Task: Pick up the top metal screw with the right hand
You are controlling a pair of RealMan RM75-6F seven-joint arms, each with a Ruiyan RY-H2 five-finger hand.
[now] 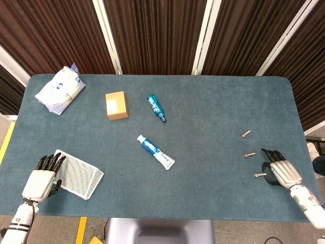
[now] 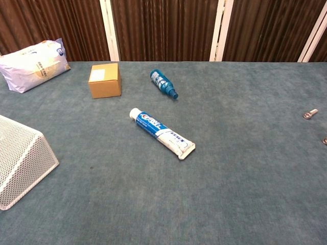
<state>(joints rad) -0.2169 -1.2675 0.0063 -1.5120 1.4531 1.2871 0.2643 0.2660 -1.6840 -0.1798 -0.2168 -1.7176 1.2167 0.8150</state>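
Note:
Three metal screws lie at the table's right side in the head view. The top screw (image 1: 246,133) (image 2: 309,114) is the farthest one, with a middle screw (image 1: 249,154) and a bottom screw (image 1: 259,174) nearer the front. My right hand (image 1: 281,171) rests low on the table just right of the bottom screw, thumb and index finger closed on the screw's end. It is well short of the top screw. My left hand (image 1: 41,177) sits at the front left, fingers extended, beside a white mesh basket (image 1: 78,174). Neither hand shows in the chest view.
A toothpaste tube (image 1: 155,152) lies mid-table. A blue bottle (image 1: 156,107), a cardboard box (image 1: 116,105) and a white packet (image 1: 60,90) lie further back. The table's right edge (image 1: 299,127) runs close to the screws.

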